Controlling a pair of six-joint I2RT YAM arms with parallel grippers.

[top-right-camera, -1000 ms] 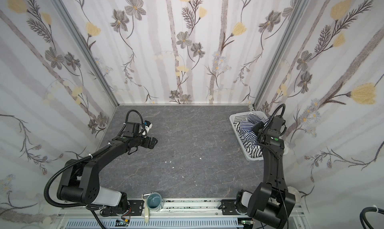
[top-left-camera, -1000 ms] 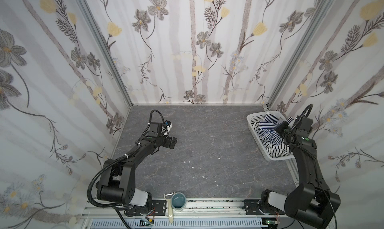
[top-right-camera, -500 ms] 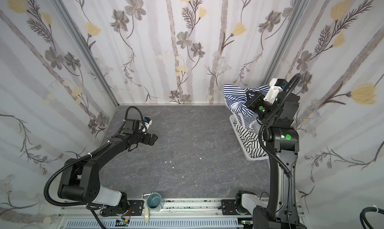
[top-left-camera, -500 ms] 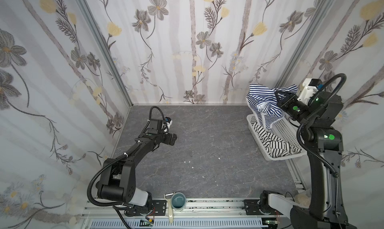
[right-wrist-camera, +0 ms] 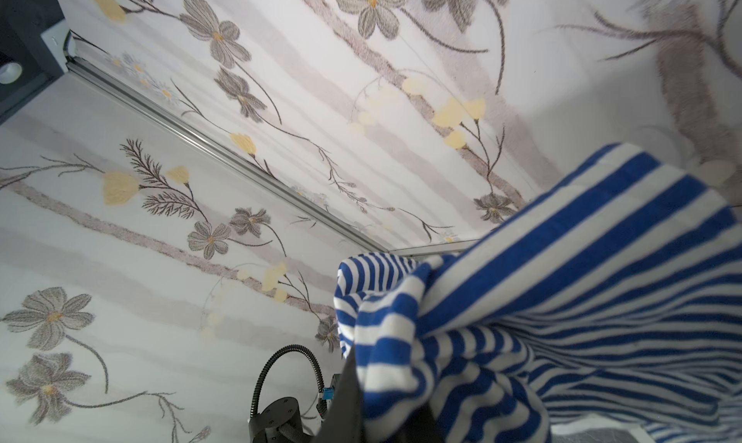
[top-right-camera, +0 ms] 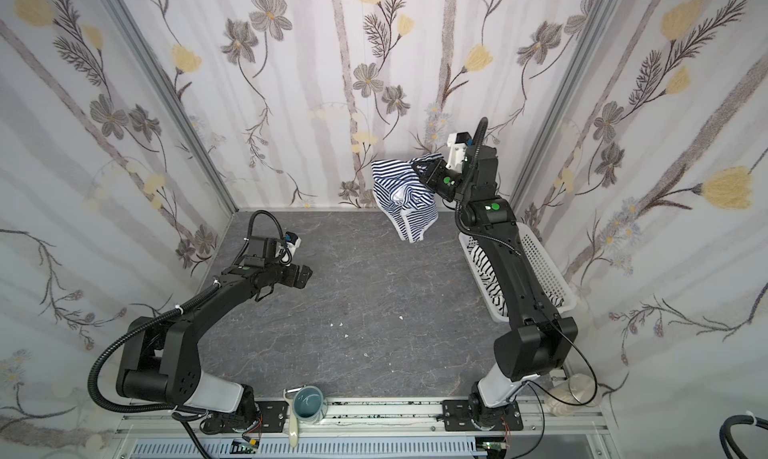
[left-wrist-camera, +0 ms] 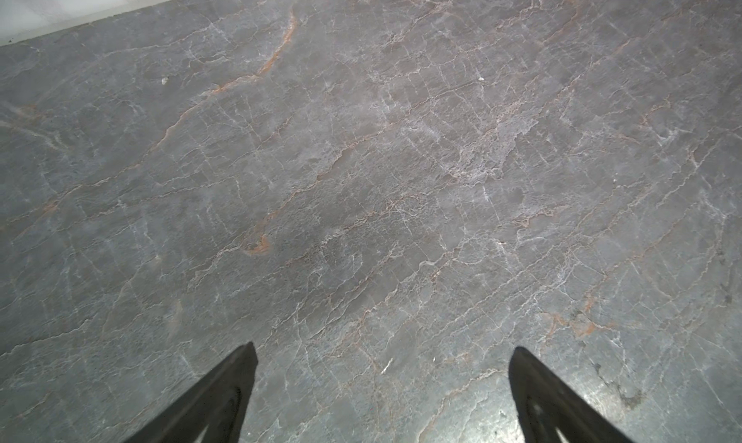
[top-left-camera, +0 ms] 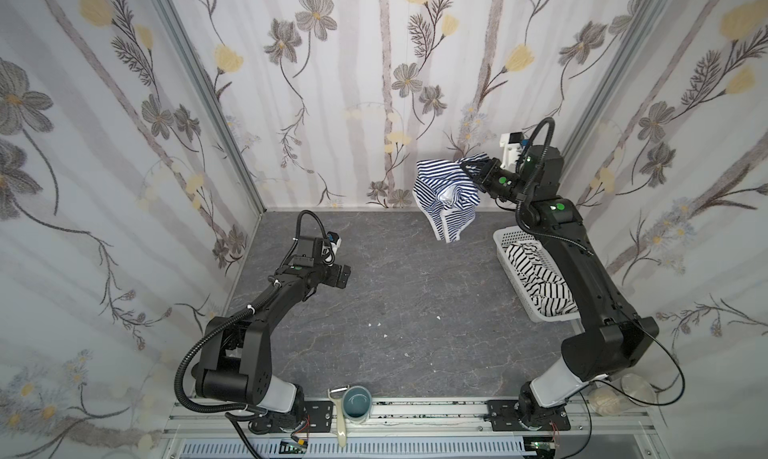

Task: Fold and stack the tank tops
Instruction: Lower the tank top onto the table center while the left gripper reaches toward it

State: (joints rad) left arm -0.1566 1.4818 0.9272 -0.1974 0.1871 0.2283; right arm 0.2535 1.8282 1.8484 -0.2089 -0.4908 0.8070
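The navy-and-white striped tank top (top-left-camera: 446,199) (top-right-camera: 405,203) hangs bunched in the air near the back wall, above the table's back right. My right gripper (top-left-camera: 473,174) (top-right-camera: 420,172) is shut on its upper edge. In the right wrist view the striped cloth (right-wrist-camera: 562,300) covers that gripper (right-wrist-camera: 401,413) almost wholly. The white tank top with black stripes (top-left-camera: 536,274) (top-right-camera: 486,270) lies crumpled in the basket (top-left-camera: 505,238) (top-right-camera: 544,261), partly behind the right arm. My left gripper (top-left-camera: 345,277) (top-right-camera: 309,276) (left-wrist-camera: 384,346) stands open and empty low over the table's left side.
The white perforated basket stands against the right wall. A teal cup (top-left-camera: 357,403) and a peeler (top-left-camera: 338,419) sit on the front rail. Small white crumbs (top-left-camera: 438,317) dot the grey stone table (top-left-camera: 395,290). Flowered walls close in three sides.
The right arm has risen from the basket with the navy striped top and carried it left, clear of the basket. The left arm has barely moved.
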